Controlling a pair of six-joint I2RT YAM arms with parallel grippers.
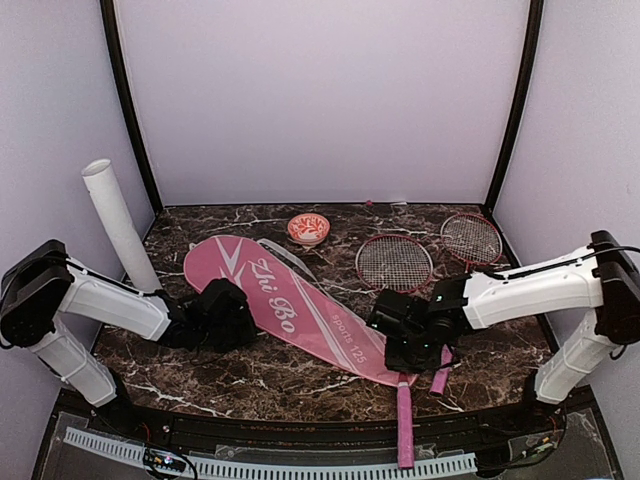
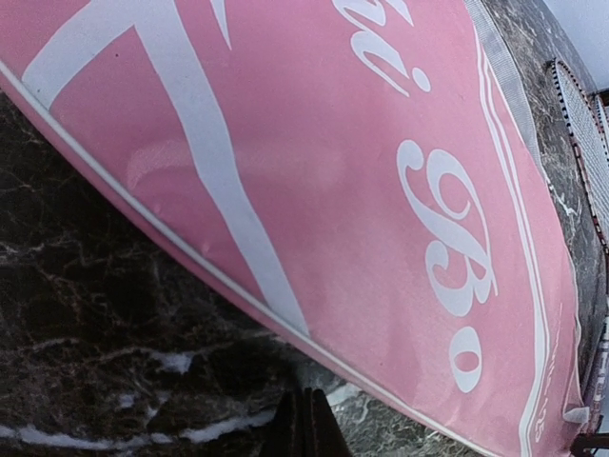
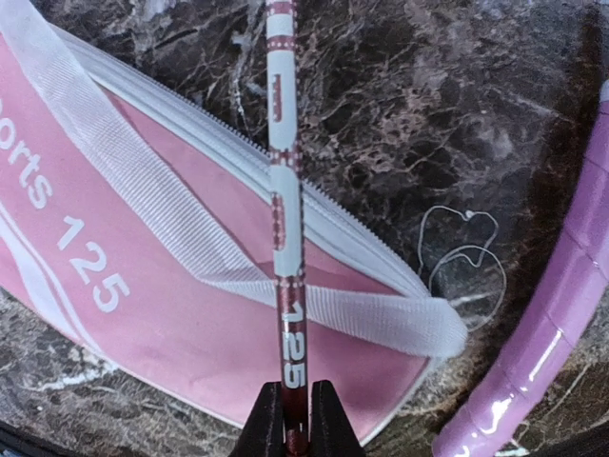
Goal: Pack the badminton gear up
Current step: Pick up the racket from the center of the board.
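Observation:
The pink "Zhi Bo" racket cover point(image 1: 290, 300) lies flat across the middle of the marble table. One red-framed racket point(image 1: 394, 262) lies with its thin shaft point(image 3: 285, 190) over the cover's narrow end and white strap point(image 3: 171, 209). My right gripper point(image 3: 296, 428) is shut on that shaft near its "125" mark. A second racket point(image 1: 471, 238) lies to the right, its pink handle point(image 3: 542, 343) beside my right gripper point(image 1: 400, 338). My left gripper point(image 2: 306, 424) is shut and empty, low over the marble just off the cover's point(image 2: 362, 171) white-piped edge. The long white tube point(image 1: 118, 222) leans at the back left.
A small red-and-white patterned bowl point(image 1: 308, 228) sits at the back centre. The held racket's pink handle point(image 1: 404, 425) sticks out over the table's front edge. A loop of thin white thread point(image 3: 457, 248) lies on the marble near the cover's tip. Walls enclose three sides.

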